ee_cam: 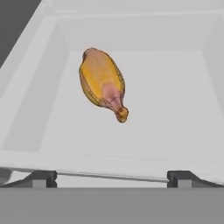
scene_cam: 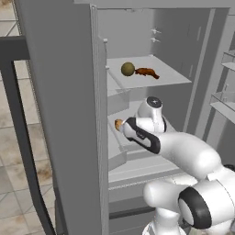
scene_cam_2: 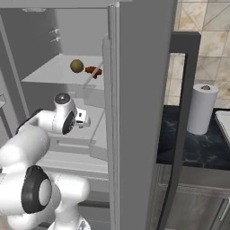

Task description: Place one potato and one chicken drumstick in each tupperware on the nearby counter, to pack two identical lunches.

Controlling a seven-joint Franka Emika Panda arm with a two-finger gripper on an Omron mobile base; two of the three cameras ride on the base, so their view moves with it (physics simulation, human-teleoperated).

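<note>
A golden-brown chicken drumstick (ee_cam: 103, 83) lies on the white floor of a fridge shelf bin (ee_cam: 175, 109), bone end toward me. My gripper (ee_cam: 112, 178) is open above and short of it, with its fingertips (ee_cam: 41, 178) wide apart and nothing between them. From the left base view, the arm hides all but the tip of this drumstick (scene_cam: 118, 124). One shelf higher, a round potato (scene_cam: 127, 69) sits next to a darker drumstick (scene_cam: 147, 72); the right base view also catches the potato (scene_cam_2: 77, 65) and that drumstick (scene_cam_2: 93, 70). My hand (scene_cam_2: 81, 118) reaches into the lower shelf.
The open fridge door (scene_cam: 59, 114) stands close on the arm's left, and the fridge's other wall panel (scene_cam_2: 139, 90) is on its right. A paper towel roll (scene_cam_2: 201, 109) stands on the dark counter (scene_cam_2: 197, 150) to the right. Door shelves (scene_cam: 225, 98) hang at the far right.
</note>
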